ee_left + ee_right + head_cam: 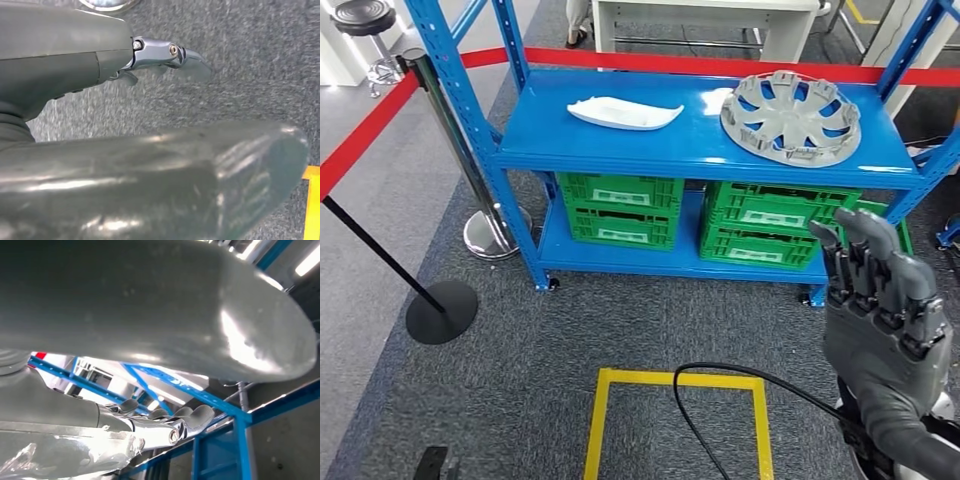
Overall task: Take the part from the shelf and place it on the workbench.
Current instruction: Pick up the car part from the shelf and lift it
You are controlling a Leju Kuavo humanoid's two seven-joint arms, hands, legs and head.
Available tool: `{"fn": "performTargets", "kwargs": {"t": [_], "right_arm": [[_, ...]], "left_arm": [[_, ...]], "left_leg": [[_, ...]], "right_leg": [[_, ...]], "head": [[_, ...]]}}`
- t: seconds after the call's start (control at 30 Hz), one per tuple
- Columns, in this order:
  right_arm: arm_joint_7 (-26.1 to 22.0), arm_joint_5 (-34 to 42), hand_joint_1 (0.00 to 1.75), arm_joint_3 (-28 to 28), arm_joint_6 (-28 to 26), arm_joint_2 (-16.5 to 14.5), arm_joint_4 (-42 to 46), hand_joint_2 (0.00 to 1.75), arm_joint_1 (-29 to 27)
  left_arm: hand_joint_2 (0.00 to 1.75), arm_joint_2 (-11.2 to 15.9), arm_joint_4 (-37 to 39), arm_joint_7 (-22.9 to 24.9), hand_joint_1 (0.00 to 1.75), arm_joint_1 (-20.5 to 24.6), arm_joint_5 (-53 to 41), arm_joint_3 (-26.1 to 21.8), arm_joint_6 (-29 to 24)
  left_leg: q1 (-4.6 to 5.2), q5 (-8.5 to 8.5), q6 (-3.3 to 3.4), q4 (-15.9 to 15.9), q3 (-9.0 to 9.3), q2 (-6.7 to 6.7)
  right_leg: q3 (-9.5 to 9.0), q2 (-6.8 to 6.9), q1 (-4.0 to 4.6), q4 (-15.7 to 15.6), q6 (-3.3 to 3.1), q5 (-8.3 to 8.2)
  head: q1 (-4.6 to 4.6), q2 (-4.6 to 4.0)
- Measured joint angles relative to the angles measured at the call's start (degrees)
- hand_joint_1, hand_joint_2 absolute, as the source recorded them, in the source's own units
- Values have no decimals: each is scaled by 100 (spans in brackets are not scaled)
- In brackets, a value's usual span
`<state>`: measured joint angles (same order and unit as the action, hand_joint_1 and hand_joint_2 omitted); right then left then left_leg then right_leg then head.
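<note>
A white curved plastic part [625, 113] lies on the top board of the blue shelf [546, 140], left of centre. A grey wheel cover [791, 116] lies flat on the same board at the right. My right hand [882, 300] is raised in front of the shelf's lower right corner, below the wheel cover, fingers apart and holding nothing. In the right wrist view its fingers [177, 422] reach toward the blue shelf frame [241, 415]. My left hand [151, 170] hangs over the grey carpet, its fingers [166, 52] straight and empty.
Green crates [622, 208] [773, 222] fill the lower shelf. A red barrier belt [365, 135] runs between stanchions [490, 232] [441, 310] at the left and behind the shelf. A yellow tape square [675, 378] and a black cable [743, 375] lie on the carpet. A white bench [697, 20] stands behind.
</note>
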<state>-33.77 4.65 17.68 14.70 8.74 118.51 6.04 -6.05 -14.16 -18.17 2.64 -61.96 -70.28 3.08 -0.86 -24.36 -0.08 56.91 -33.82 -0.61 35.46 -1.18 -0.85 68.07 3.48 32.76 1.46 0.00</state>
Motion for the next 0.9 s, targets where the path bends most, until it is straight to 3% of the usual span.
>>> {"fn": "performTargets", "kwargs": {"t": [0.07,0.1,0.13,0.2,0.23,0.3,0.4,0.47,0.53,0.57,0.6,0.63,0.7,0.73,0.8,0.9], "right_arm": [[48,34,0,3,25,-9,-33,0,-8],[81,41,0,5,31,-12,-51,0,-10],[110,40,0,8,33,-14,-68,0,-10],[141,32,0,9,35,-15,-91,0,-9],[137,30,0,8,36,-15,-101,0,-9],[123,29,0,6,41,-14,-117,0,-10],[106,26,0,-7,44,-21,-119,0,-4],[99,21,0,-8,45,-30,-119,0,2],[96,15,0,-8,46,-33,-125,0,-6],[96,13,0,-8,48,-35,-129,0,-13],[96,13,0,-8,50,-35,-132,0,-19],[96,12,0,-8,54,-35,-134,0,-21],[94,10,0,-10,61,-35,-135,0,-22],[93,9,0,-11,64,-35,-136,0,-26],[90,8,0,-17,66,-35,-139,0,-38],[82,7,0,-27,66,-35,-140,0,-50]], "left_arm": [[0,8,0,-4,0,-6,-5,-2,0],[0,10,0,-5,0,-6,-7,-3,0],[0,10,0,-8,0,-3,-8,-3,-1],[0,12,0,-12,0,-1,-9,-4,-4],[0,16,0,-15,0,-2,-9,-5,-7],[0,25,0,-18,0,-5,-11,-8,-10],[0,27,1,-27,0,15,-21,-9,-10],[0,17,2,-37,0,30,-25,-9,-9],[0,7,2,-42,0,18,-27,-9,-10],[0,7,2,-44,0,6,-29,-9,-10],[0,8,2,-46,0,-5,-33,-10,-11],[0,9,2,-49,0,-12,-38,-10,-10],[0,14,2,-54,0,-19,-44,-10,-10],[0,18,2,-55,0,-22,-44,-10,-9],[0,31,2,-58,0,-20,-49,-10,-10],[0,35,2,-69,0,-20,-56,-10,-9]], "left_leg": [[24,-84,14,0,90,56],[31,-129,9,0,147,69],[33,-177,-1,0,214,75],[41,-283,-38,4,345,82],[50,-335,-64,7,391,80],[62,-405,-126,-10,442,74],[35,-488,-223,7,500,80],[31,-662,-266,502,249,79],[34,-858,-281,1352,-340,78],[35,-855,-279,1650,-611,78],[36,-730,-270,1753,-797,78],[38,-476,-253,1615,-860,77],[52,179,-200,878,-717,75],[69,362,-170,497,-594,73],[101,377,-122,89,-436,69],[95,249,-27,-86,-239,61]], "right_leg": [[443,41,1,642,3,125],[522,52,1,662,2,16],[476,61,1,444,-4,-202],[175,108,2,-335,-15,-682],[33,129,4,-652,-33,-814],[-85,147,27,-892,-90,-821],[-174,101,33,-923,-214,-745],[-298,90,17,-941,-288,-668],[-408,71,23,-942,-327,-564],[-466,52,26,-942,-330,-508],[-537,29,27,-943,-327,-447],[-624,9,25,-945,-319,-379],[-809,-17,18,-958,-283,-223],[-881,-32,20,-968,-255,-140],[-1000,-53,19,-1038,-180,-63],[-1120,-24,20,-1028,-75,-167]], "head": [[-2,0],[-1,0],[-1,0],[-10,0],[-16,0],[-11,0],[18,1],[47,1],[67,1],[69,1],[71,1],[70,1],[70,0],[70,0],[71,1],[52,2]]}}
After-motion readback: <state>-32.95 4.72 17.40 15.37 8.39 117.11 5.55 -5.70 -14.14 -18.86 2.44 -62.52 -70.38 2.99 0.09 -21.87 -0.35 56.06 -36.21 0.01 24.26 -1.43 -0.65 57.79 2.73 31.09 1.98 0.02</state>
